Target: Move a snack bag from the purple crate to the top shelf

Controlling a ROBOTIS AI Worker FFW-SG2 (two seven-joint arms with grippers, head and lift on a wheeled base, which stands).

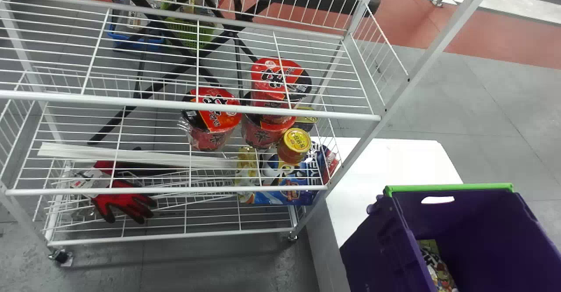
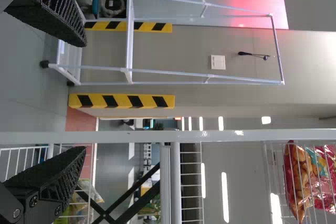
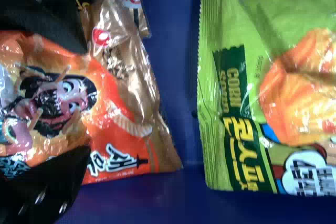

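In the head view the purple crate [image 1: 491, 235] stands at the lower right, with a snack bag [image 1: 440, 272] partly visible inside. My right gripper [image 3: 86, 103] is down in the crate in the right wrist view, its fingers apart over an orange snack bag [image 3: 121, 129] that lies between them. Beside it, farther from the fingers, lies a green snack bag [image 3: 226, 108]. My left gripper [image 2: 85, 96] is open and holds nothing, in front of the white rack. High on that rack, a wire shelf [image 2: 270, 169] carries red snack bags [image 2: 299, 182].
Wire shelves [image 1: 188, 103] fill the head view's left, with cup noodles [image 1: 214, 121], a yellow-lidded can [image 1: 294, 145] and red gloves [image 1: 122, 200] on lower levels. A white surface [image 1: 394, 160] lies between rack and crate. Another white frame [image 2: 128, 40] stands farther off.
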